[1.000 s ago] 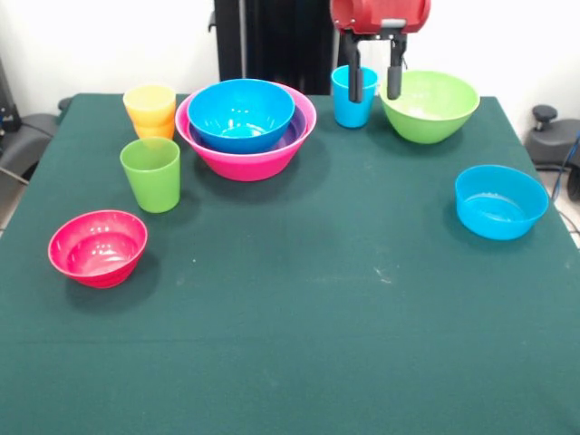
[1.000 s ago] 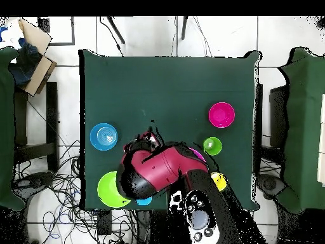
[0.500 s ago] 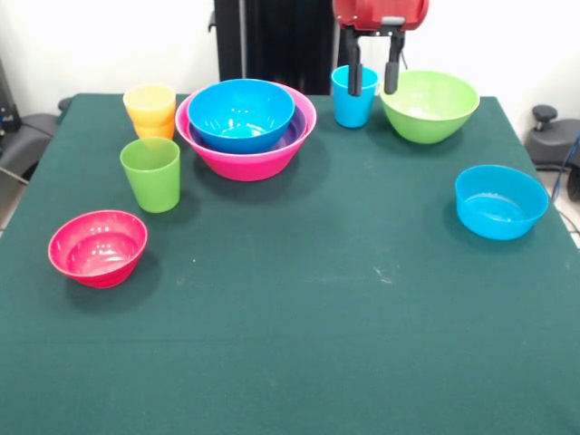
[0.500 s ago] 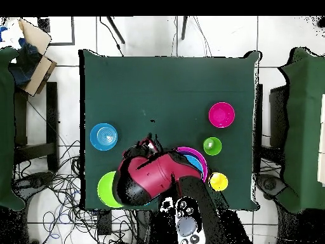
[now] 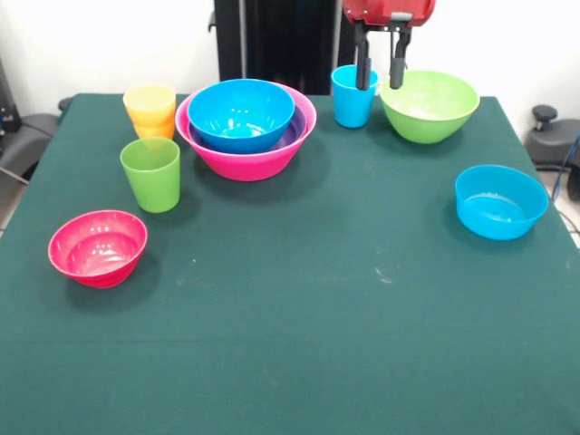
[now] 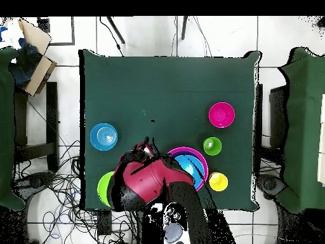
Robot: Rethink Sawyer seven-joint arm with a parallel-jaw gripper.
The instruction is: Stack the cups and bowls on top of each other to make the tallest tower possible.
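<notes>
Three bowls already nest as the start of the tower [image 5: 246, 127], standing toward the far left of the tabletop [image 5: 299, 317]: the large pink bowl [image 5: 249, 159] at the bottom, a sliver of purple bowl [image 5: 294, 130] showing inside it, and the large blue bowl [image 5: 241, 114] on top, all mouth-up with the pile's axis vertical. Over the last second the claw [image 5: 381, 65] has risen and drifted a little toward the light green bowl [image 5: 430, 105]; its two dark fingers [image 5: 397, 63] hang apart with nothing between them, one tip now overlapping the right side of the blue cup [image 5: 352, 96] in the front view. That cup stands untouched, upright and mouth-up, just beside the green bowl, so no piece has been added to the pile; I judge the arm is pulling back or repositioning rather than grasping. Outward from the pile, the yellow cup [image 5: 150, 102] sits nested in the orange cup [image 5: 156, 130] close at its left, the green cup [image 5: 151, 174] stands upright in front of them, the red-pink bowl [image 5: 98, 246] lies nearer the left edge, and the light blue bowl [image 5: 500, 201] sits well apart at the right. Every loose piece opens upward.
</notes>
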